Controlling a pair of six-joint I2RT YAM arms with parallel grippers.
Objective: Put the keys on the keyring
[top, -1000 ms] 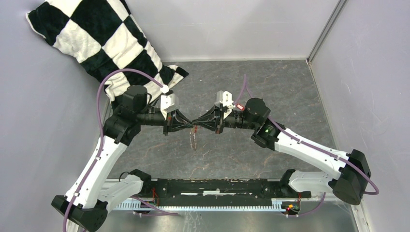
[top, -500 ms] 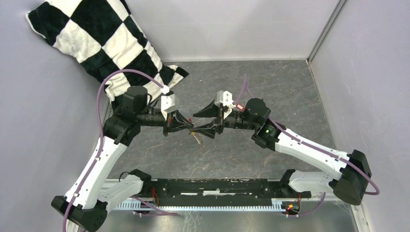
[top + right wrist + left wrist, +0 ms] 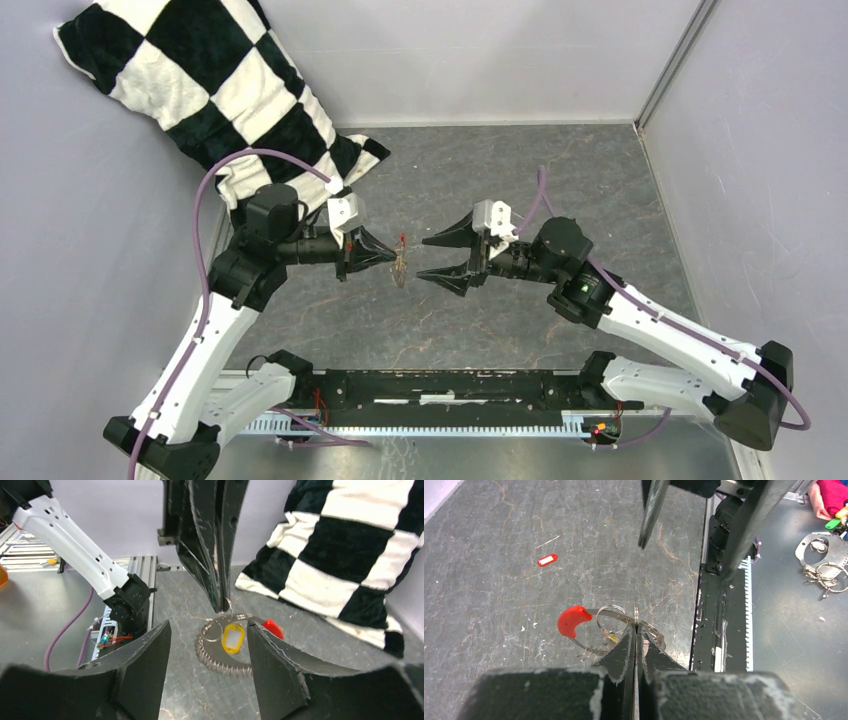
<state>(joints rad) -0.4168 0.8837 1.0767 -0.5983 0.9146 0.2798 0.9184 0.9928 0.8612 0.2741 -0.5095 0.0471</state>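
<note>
My left gripper [image 3: 393,253] [image 3: 636,622] is shut on the keyring [image 3: 613,621], pinching a thin wire loop of it and holding it above the floor. In the right wrist view the keyring [image 3: 220,662] hangs from the left fingers [image 3: 215,555] as a grey coil arc with a red arc [image 3: 272,627] and a yellow key [image 3: 233,639] dangling on it. A red key with a white mark [image 3: 547,560] lies on the floor, apart from it. My right gripper [image 3: 424,260] [image 3: 209,626] is open and empty, just right of the keyring and facing it.
A black-and-white checkered pillow [image 3: 220,90] leans in the far left corner. Grey walls enclose the stone-patterned floor [image 3: 520,180]. A black rail [image 3: 450,385] runs along the near edge. More rings and tags [image 3: 824,565] lie on the metal surface beyond the rail.
My right gripper has opened and drawn back to the right, away from the keyring. The left gripper has pulled slightly left, still shut on the keyring.
</note>
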